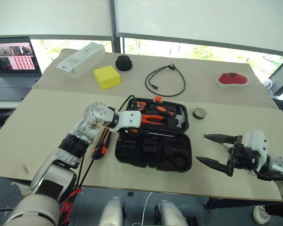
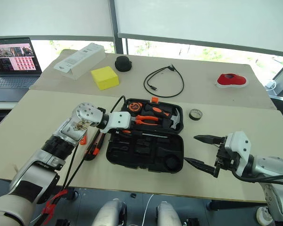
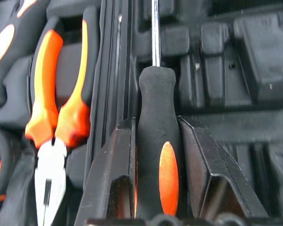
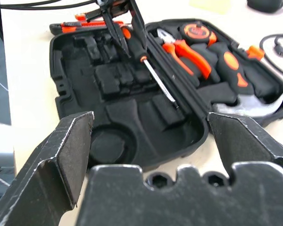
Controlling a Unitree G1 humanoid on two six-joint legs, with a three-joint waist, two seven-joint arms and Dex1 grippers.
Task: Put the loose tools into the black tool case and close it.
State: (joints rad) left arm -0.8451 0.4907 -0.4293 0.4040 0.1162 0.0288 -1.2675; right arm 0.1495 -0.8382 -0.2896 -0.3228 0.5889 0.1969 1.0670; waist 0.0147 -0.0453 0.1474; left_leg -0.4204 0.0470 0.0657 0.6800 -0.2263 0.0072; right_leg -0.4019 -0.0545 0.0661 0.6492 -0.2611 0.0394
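Gripping a screwdriver (image 3: 158, 141) over the open tool case (image 1: 153, 153) on the tabletop (image 1: 47, 122), the left hand (image 3: 155, 155) risks missing its slot (right hand (image 1: 214, 149) spread, empty).

Left pincer (image 3: 158, 188) clamped, right pincer (image 1: 212, 149) spread wide, hovering

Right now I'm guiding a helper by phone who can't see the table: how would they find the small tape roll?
Start at the open black tool case in the middle of the near table. Look just past its far right corner, on the bare tabletop: the tape roll lies flat there, apart from the case. It is a small dark ring with a pale centre, unlike the red item farther back.
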